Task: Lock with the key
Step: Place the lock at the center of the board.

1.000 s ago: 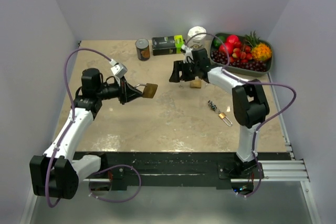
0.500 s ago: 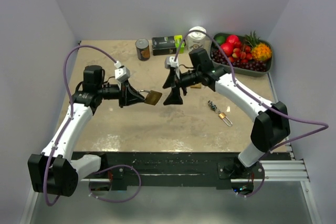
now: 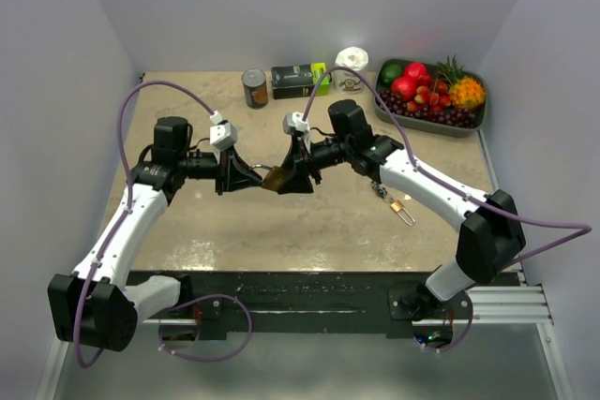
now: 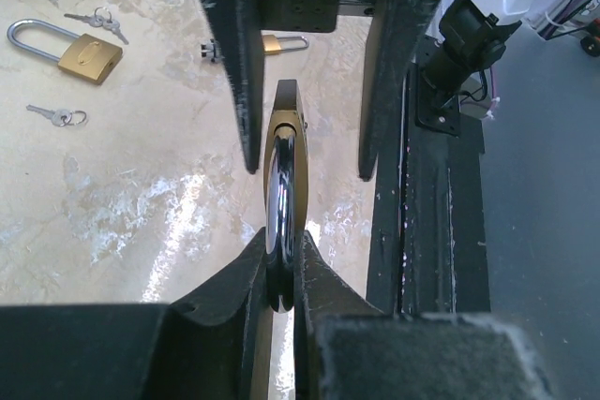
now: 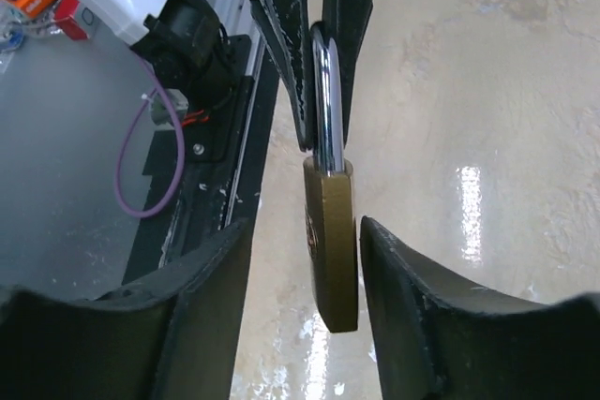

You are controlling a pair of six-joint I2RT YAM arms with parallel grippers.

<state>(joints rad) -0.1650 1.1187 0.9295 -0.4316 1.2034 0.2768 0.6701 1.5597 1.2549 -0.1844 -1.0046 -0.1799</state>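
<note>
L tool (image 4: 281, 274) clamps padlock (image 5: 330, 250) shackle, R tool (image 5: 305, 236) spread astride body, above beige tabletop (image 3: 309, 227), grey walls (image 3: 281, 7).

The left arm (image 3: 120, 231) and right arm (image 3: 431, 189) had white links between bulky black joints, with a purple cable (image 3: 155, 87) looping along each. The left gripper (image 4: 281, 259) and right gripper (image 5: 305, 229) were matte black with scuffed fingers. Both arms were bolted to a black rail (image 3: 309, 292) at the tabletop's near edge.

From here I see 1 brown can (image 3: 254, 88) at the far edge of the table (image 3: 309, 222), 1 dark box (image 3: 300, 81) with a green end just beside it, then a white container (image 3: 352, 66). Far right, 1 tray (image 3: 482, 111) holds red fruit (image 3: 414, 72) and dark grapes (image 3: 441, 116).
</note>
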